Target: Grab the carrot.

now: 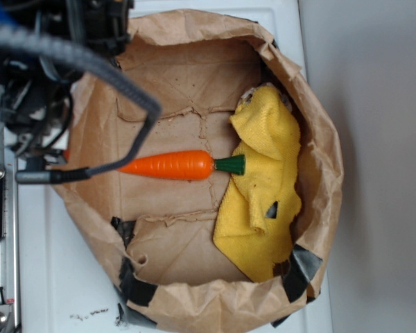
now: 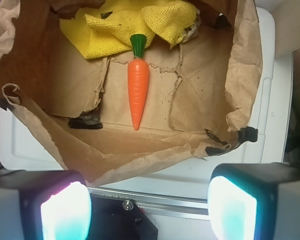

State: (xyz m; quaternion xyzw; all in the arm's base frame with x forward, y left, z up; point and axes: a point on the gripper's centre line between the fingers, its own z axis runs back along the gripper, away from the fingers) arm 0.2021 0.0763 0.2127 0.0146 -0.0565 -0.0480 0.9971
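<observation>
We see a white bench (image 1: 291, 41) carrying a wide brown paper bag (image 1: 319, 125) with its rim rolled down and patched with black tape, which covers most of the bench top. Inside it, against the wall of the bag nearest the bench's right edge in the exterior view, lies a crumpled yellow cloth (image 1: 263, 201), the largest thing in the bag. The carrot (image 1: 170, 165) lies flat on the bag's creased floor near the middle, glossy orange, faintly ridged and tapered to a point. Its dark green stem cap (image 1: 231, 164) touches the cloth, and its tip points toward the arm at the bench's left edge. A black cable (image 1: 135, 94) crosses in front of that tip. In the wrist view the gripper (image 2: 147, 205) hangs above the bag's near rim, well apart from the carrot, its two fingers (image 2: 65, 212) spread wide with nothing between them.
</observation>
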